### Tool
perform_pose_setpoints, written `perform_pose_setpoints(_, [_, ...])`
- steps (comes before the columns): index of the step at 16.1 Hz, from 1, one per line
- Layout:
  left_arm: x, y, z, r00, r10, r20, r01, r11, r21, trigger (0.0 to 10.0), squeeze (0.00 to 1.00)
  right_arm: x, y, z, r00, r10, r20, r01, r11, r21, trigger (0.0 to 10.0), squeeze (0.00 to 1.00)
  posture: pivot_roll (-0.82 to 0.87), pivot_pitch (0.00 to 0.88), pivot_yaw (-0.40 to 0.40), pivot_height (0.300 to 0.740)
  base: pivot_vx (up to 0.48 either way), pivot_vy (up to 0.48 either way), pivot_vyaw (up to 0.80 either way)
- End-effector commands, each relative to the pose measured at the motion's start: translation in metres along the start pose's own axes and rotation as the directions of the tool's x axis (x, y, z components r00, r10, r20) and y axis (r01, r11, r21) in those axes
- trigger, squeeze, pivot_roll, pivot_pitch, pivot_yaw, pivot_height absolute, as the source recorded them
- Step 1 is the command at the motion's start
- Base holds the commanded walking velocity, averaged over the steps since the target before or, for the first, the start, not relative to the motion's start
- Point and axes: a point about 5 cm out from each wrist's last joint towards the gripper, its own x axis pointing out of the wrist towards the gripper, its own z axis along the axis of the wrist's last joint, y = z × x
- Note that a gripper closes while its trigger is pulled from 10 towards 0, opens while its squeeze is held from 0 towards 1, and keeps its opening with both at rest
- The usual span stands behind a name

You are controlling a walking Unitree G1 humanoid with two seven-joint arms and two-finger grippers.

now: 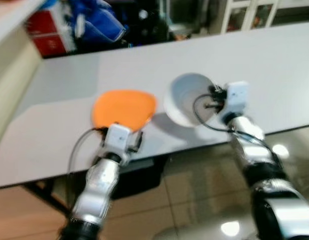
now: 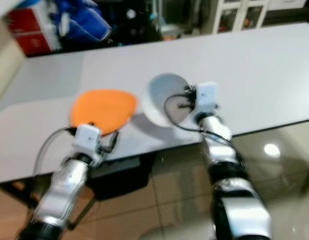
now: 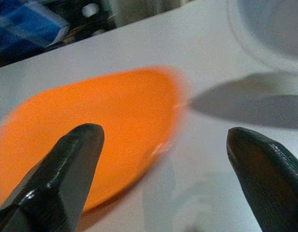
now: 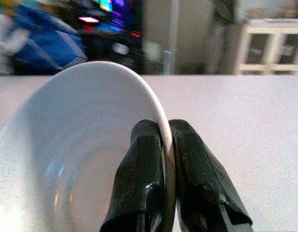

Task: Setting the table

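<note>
Big grey counter (image 1: 274, 75) takes up most of the scene, with an orange plate (image 1: 123, 108) lying flat near its front edge and a white bowl (image 1: 187, 97) just beside it, tipped up on its side and casting a shadow underneath.

The right gripper (image 4: 167, 140) has its fingers pinched shut on the bowl's rim, one finger inside and one outside — so the bowl hangs off that one spot. Looks like ceramic to me: stiff, glazed, probably slick and breakable, with its weight hanging away from the pinch. I'd set it down gently rather than drop it.

The left gripper (image 3: 163, 140) is down at table level right by the plate's near edge, fingers spread wide, gripping nothing. The plate looks thin and light — the rim is really the only place to grab it.
</note>
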Motion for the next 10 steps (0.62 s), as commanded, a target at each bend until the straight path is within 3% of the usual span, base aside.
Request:
perform_pose_setpoints(1, [-0.002,0.012,0.002,0.999,0.034,0.016,-0.034,0.999,0.017,10.0,0.0,0.009,0.011,0.019,0.996,0.039,0.076,-0.039,0.999,-0.007,10.0,0.0,0.01,0.01,0.075,0.74,0.439,0.0,0.0])
perform_pose_setpoints(3, [-0.002,0.014,0.004,0.998,0.048,0.028,-0.049,0.999,0.007,10.0,0.0,0.01,0.026,0.03,0.981,0.153,0.122,-0.145,0.987,-0.068,10.0,0.0,0.01,0.007,0.073,0.74,0.223,0.0,0.0])
perform_pose_setpoints(5, [-0.002,0.014,0.004,0.998,0.055,0.03,-0.055,0.998,0.005,10.0,0.0,0.013,0.052,0.067,0.905,0.349,0.243,-0.328,0.937,-0.123,10.0,0.0,0.01,0.003,0.069,0.74,0.0,0.0,0.0])
perform_pose_setpoints(8, [-0.001,0.014,0.004,0.997,0.063,0.037,-0.063,0.998,-0.004,10.0,0.0,0.019,0.052,0.093,0.881,0.361,0.304,-0.353,0.932,-0.085,10.0,0.0,0.02,0.003,0.066,0.74,0.0,0.0,0.0])
perform_pose_setpoints(10, [-0.001,0.014,0.005,0.997,0.07,0.04,-0.069,0.998,-0.01,10.0,0.0,0.031,0.04,0.109,0.909,0.279,0.31,-0.31,0.949,0.056,10.0,0.0,0.02,0.007,0.062,0.74,0.0,0.0,0.0])
